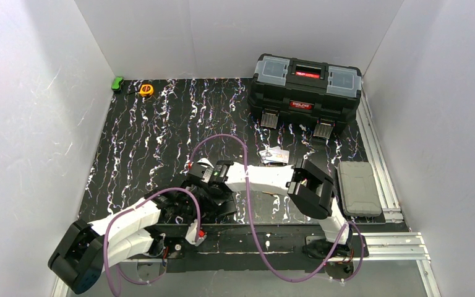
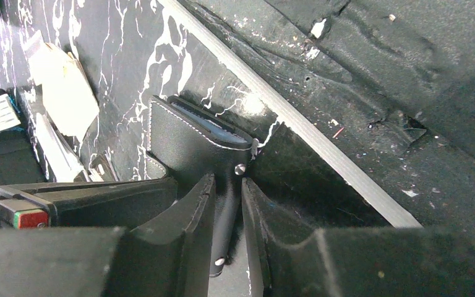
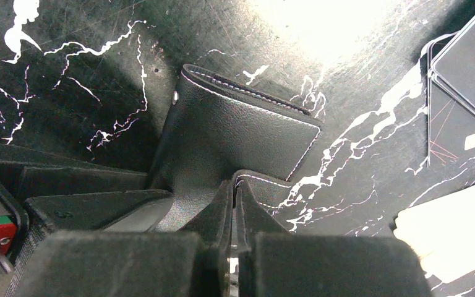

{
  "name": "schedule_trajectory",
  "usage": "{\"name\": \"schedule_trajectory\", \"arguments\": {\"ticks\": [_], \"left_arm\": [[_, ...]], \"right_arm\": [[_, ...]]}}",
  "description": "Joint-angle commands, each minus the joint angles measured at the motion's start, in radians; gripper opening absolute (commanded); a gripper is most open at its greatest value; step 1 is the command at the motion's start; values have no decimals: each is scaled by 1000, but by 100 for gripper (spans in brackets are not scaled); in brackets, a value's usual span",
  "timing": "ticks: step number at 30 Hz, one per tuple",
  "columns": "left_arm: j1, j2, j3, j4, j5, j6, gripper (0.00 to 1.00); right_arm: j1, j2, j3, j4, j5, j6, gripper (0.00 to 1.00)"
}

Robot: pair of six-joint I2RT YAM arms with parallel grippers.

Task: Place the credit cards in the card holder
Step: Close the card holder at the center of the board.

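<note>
Left hand [image 2: 227, 185], jaws nearly together, pinches the clasp flap of the card holder [image 2: 185, 136]. Right hand [image 3: 235, 182], fully closed, clamps its other edge. They hold it at six o'clock on the table [image 1: 136, 136]. Credit cards [image 1: 276, 154] lie loose between one and two o'clock from it, so loading looks unstarted.

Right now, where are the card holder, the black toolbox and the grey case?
card holder [image 3: 235, 133]: right wrist view, on its black leather face.
black toolbox [image 1: 284, 96]: top external view, on its front wall.
grey case [image 1: 359, 187]: top external view, middle of its lid.
</note>
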Motion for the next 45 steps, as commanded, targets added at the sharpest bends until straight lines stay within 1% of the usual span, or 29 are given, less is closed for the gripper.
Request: {"name": "schedule_trajectory", "arguments": {"ticks": [1, 7, 16, 22, 24, 25, 26, 29, 30, 32, 33, 34, 35, 36, 39, 40, 41, 42, 43, 45], "left_arm": [[-19, 33, -27, -165, -39, -29, 21], [-19, 33, -16, -183, -47, -15, 21], [-18, 46, 10, -208, -62, -60, 20], [-18, 43, 32, -214, -71, -63, 19], [-19, 29, 28, -198, -76, -85, 19], [-19, 13, 17, -165, -83, -120, 19], [-19, -12, -2, -147, -87, -133, 22], [-19, -114, -96, -24, -124, -156, 26], [-19, -145, -120, -4, -139, -159, 27], [-19, -201, -146, 18, -169, -211, 29], [-19, -231, -155, 19, -184, -239, 32], [-19, -362, -213, 32, -240, -283, 41], [-18, -434, -241, 20, -254, -281, 45], [-18, -481, -250, -21, -265, -275, 45], [-17, -689, -252, -202, -283, -256, 45], [-17, -706, -241, -243, -271, -241, 45], [-17, -699, -232, -239, -261, -240, 44], [-17, -670, -231, -196, -252, -242, 44], [-17, -620, -232, -156, -242, -228, 44], [-17, -556, -217, -121, -238, -217, 44]], "right_arm": [[51, 240, -67, 53, -209, 28, 1], [56, 281, -33, 32, -214, 8, 1], [94, 384, 61, -25, -120, 18, 1], [94, 382, 0, 54, -148, 27, 1], [94, 366, -30, 89, -159, 23, 1], [94, 357, -45, 109, -162, 21, 1], [94, 349, -57, 121, -161, 19, 1], [94, 331, -88, 156, -157, 21, 2], [94, 324, -102, 167, -155, 21, 2], [94, 305, -130, 193, -140, 25, 2], [94, 292, -149, 220, -140, 26, 2], [84, 258, -204, 273, -138, 28, 1], [71, 247, -225, 302, -160, 29, 1], [61, 235, -246, 324, -188, 29, 1], [42, 207, -291, 370, -229, 23, 1], [36, 202, -305, 380, -258, 18, 1], [27, 194, -327, 394, -275, 16, 1], [15, 174, -353, 406, -307, 15, 7], [-3, 119, -392, 428, -294, 21, 21], [-24, 48, -442, 456, -288, 41, 37]]}}
